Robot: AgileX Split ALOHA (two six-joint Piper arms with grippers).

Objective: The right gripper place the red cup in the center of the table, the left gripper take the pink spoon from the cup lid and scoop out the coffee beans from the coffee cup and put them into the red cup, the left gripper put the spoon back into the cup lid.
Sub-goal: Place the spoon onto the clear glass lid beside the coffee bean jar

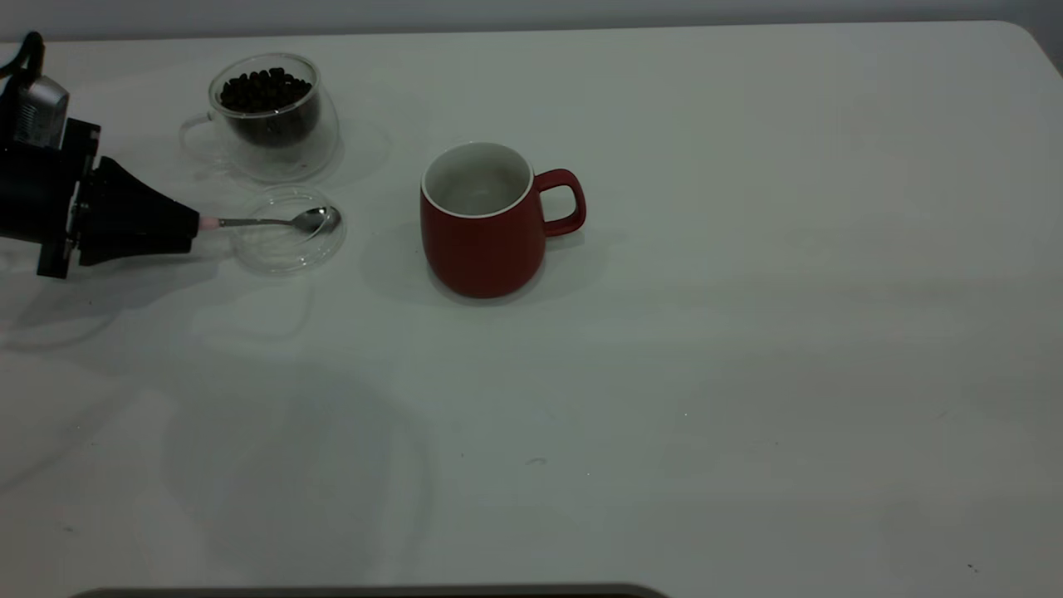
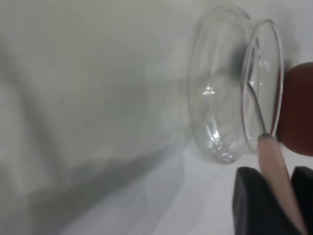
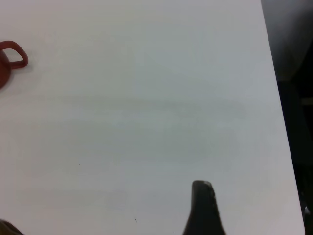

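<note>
The pink spoon point(image 1: 278, 221) lies nearly level with its long axis across the exterior view, its metal bowl pointing toward the red cup point(image 1: 482, 223) and resting over the cup lid point(image 1: 288, 230). The left gripper point(image 1: 193, 226), reaching in from the left edge of the worktop point(image 1: 747, 332), is closed narrowly on the pale pink handle, which the left wrist view shows pinched between the two black fingers point(image 2: 254, 200). Just behind the lid stands the coffee cup point(image 1: 266, 116), heaped with coffee beans point(image 1: 264, 90). The red cup sits upright near the worktop's middle, handle turned to the right. Of the right gripper point(image 3: 203, 208), only one dark finger shows above bare worktop, but the gripper is wide open.
</note>
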